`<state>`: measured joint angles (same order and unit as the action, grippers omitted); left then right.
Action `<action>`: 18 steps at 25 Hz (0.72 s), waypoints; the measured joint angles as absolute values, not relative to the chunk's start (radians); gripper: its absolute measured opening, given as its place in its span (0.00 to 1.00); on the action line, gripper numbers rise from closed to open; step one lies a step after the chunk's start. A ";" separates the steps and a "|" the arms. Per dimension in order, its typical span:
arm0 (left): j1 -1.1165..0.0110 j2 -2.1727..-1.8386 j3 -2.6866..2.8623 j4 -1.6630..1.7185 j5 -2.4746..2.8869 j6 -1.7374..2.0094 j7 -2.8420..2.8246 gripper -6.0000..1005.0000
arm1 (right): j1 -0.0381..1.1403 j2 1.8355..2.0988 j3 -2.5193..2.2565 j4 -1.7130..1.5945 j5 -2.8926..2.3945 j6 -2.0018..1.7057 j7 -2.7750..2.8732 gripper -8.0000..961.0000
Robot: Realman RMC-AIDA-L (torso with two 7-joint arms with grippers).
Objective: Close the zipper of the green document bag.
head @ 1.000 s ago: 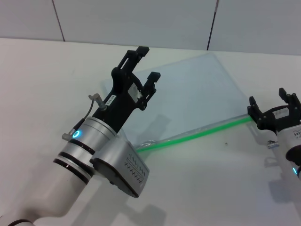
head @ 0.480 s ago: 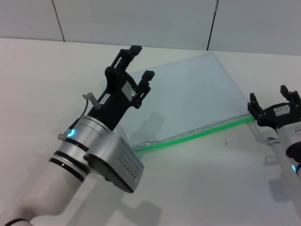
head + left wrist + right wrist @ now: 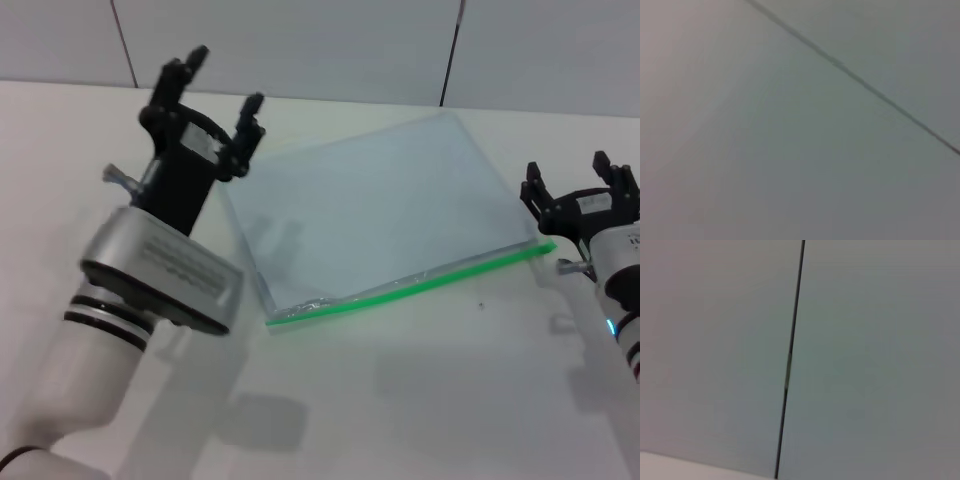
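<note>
The green document bag (image 3: 370, 215) lies flat at frame centre on the table (image 3: 420, 400), the zipper (image 3: 410, 287) running along its lower edge. The left gripper (image 3: 212, 88) hangs released at upper left, off the bag. The right gripper (image 3: 580, 190), also spread, sits at the right end of the zipper. Risk: with nothing pinning the bag, any pull along the strip may drag the whole bag.
</note>
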<state>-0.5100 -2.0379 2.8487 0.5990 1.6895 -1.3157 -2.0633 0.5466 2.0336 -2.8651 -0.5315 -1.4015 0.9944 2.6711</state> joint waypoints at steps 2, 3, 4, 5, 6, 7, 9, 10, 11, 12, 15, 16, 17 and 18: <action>-0.517 -2.038 2.847 0.590 1.651 -1.328 -2.137 0.74 | 0.557 2.034 -2.864 -0.538 -1.392 1.002 2.675 0.84; -0.518 -2.038 2.847 0.589 1.645 -1.329 -2.149 0.74 | 0.560 2.034 -2.864 -0.543 -1.385 1.004 2.676 0.84; -0.522 -2.038 2.847 0.584 1.629 -1.331 -2.180 0.74 | 0.564 2.033 -2.862 -0.549 -1.377 1.006 2.676 0.84; -0.525 -2.038 2.847 0.581 1.618 -1.333 -2.202 0.74 | 0.568 2.033 -2.860 -0.555 -1.370 1.008 2.676 0.84; -0.527 -2.038 2.846 0.579 1.605 -1.333 -2.230 0.74 | 0.572 2.033 -2.857 -0.561 -1.362 1.012 2.676 0.84; -0.530 -2.038 2.846 0.577 1.594 -1.333 -2.251 0.74 | 0.575 2.033 -2.855 -0.565 -1.356 1.015 2.676 0.84; -0.534 -2.037 2.842 0.574 1.570 -1.336 -2.301 0.74 | 0.582 2.033 -2.854 -0.574 -1.349 1.024 2.677 0.84; -0.536 -2.037 2.836 0.571 1.562 -1.339 -2.329 0.73 | 0.585 2.032 -2.853 -0.577 -1.349 1.030 2.677 0.84; -0.538 -2.037 2.831 0.569 1.558 -1.341 -2.351 0.73 | 0.588 2.032 -2.852 -0.580 -1.349 1.037 2.678 0.84; -0.538 -2.036 2.825 0.567 1.554 -1.344 -2.376 0.73 | 0.590 2.032 -2.852 -0.583 -1.348 1.045 2.678 0.84; -0.538 -2.034 2.810 0.554 1.548 -1.350 -2.449 0.73 | 0.594 2.032 -2.852 -0.592 -1.348 1.061 2.679 0.84; -0.538 -2.034 2.803 0.551 1.547 -1.352 -2.470 0.73 | 0.594 2.032 -2.852 -0.594 -1.348 1.063 2.679 0.84; -0.538 -2.034 2.796 0.548 1.544 -1.355 -2.486 0.73 | 0.594 2.032 -2.852 -0.595 -1.348 1.065 2.679 0.84; -0.538 -2.034 2.790 0.546 1.542 -1.361 -2.503 0.73 | 0.594 2.031 -2.852 -0.597 -1.347 1.066 2.680 0.84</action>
<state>-0.5382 -2.0337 2.7903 0.5458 1.5416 -1.3605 -2.5032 0.5943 2.0313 -2.8516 -0.5969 -1.3474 1.0663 2.6797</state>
